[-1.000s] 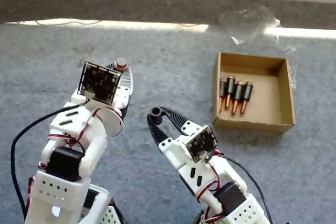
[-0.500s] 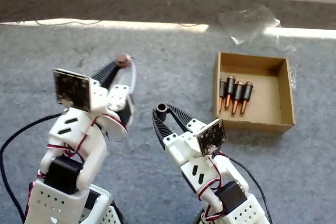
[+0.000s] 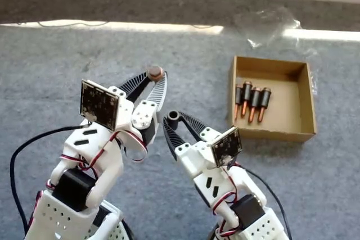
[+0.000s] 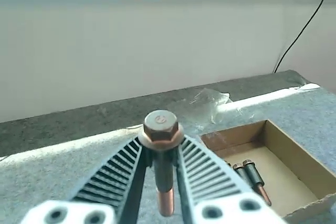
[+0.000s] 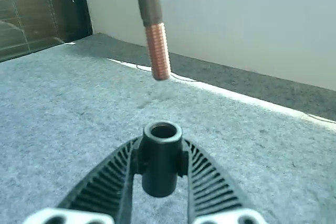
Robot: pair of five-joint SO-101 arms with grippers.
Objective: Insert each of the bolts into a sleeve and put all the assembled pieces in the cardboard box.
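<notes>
I'm working over a grey, carpet-textured counter (image 3: 281, 189). The cardboard box (image 3: 270, 134) sits toward the far right, open at the top. A crumpled clear plastic bag (image 3: 269, 25) lies beyond it, at the far edge.

Both arms stand at the near side. The left gripper (image 3: 154, 80) is raised over the middle of the counter, and the right gripper (image 3: 175, 123) is just to its right and nearer to me.

Four assembled pieces (image 3: 251, 103) lie side by side on the box floor toward its left wall. Each has a black sleeve at the far end and a copper thread pointing near.

The right gripper is clamped on a sleeve (image 5: 160, 157), a short black cylinder held upright with its round bore facing up.

The left gripper is closed on a bolt (image 4: 161, 153), pinched just under its head. The bolt has a coppery-brown flanged hex head, a dark shank and a bright copper threaded tip, and it hangs head-up. From the right wrist its tip hangs in the air above and just beyond the sleeve's mouth, clear of it.
</notes>
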